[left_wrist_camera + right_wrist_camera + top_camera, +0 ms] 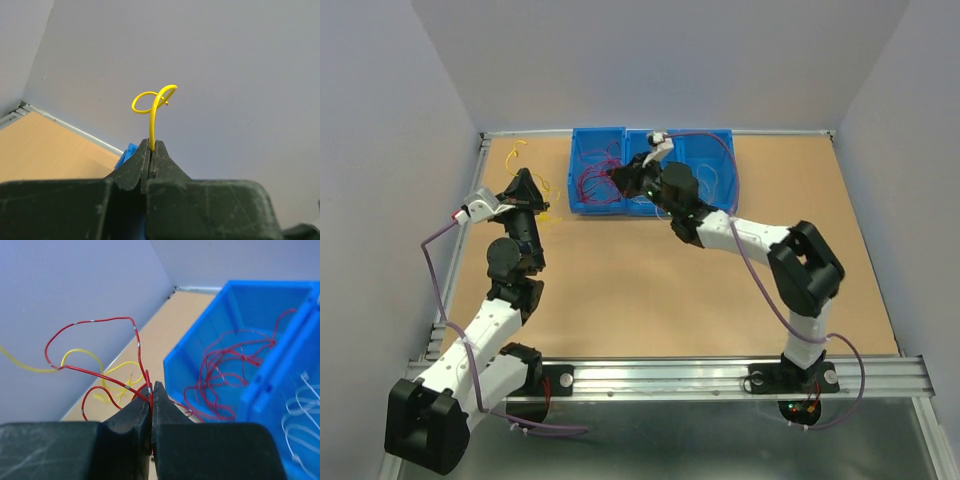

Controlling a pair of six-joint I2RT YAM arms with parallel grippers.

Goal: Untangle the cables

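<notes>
Cables of three colours lie in bins and on the far left part of the surface (pixel 670 300). A tangle of red wires (pixel 592 180) lies in the leftmost of three blue bins (pixel 590 133) that stand in a row at the far edge. Thin white wires (pixel 300 410) lie in the bin next to it. Loose yellow wires (pixel 515 150) lie on the surface to the left of the bins, near the far left corner.

The right end effector (pixel 151 390) reaches over the left bin with its fingers pressed together, pinching a red wire (pixel 100 325) at their tips. From that grip the wire rises in a wide arc to the left, over the surface and outside the bin. It crosses a few yellow wires (pixel 117 372) there; I cannot tell whether they are hooked together or only overlap. More red strands (pixel 225 375) trail from near the fingertips down into the bin.

The left end effector (pixel 151 145) is raised off the surface, left of the bins, and points towards the wall. Its fingers are closed tight on a single yellow wire (pixel 151 115), which stands straight up out of the tips and curls into a small loop at the top, free of any other cable.
</notes>
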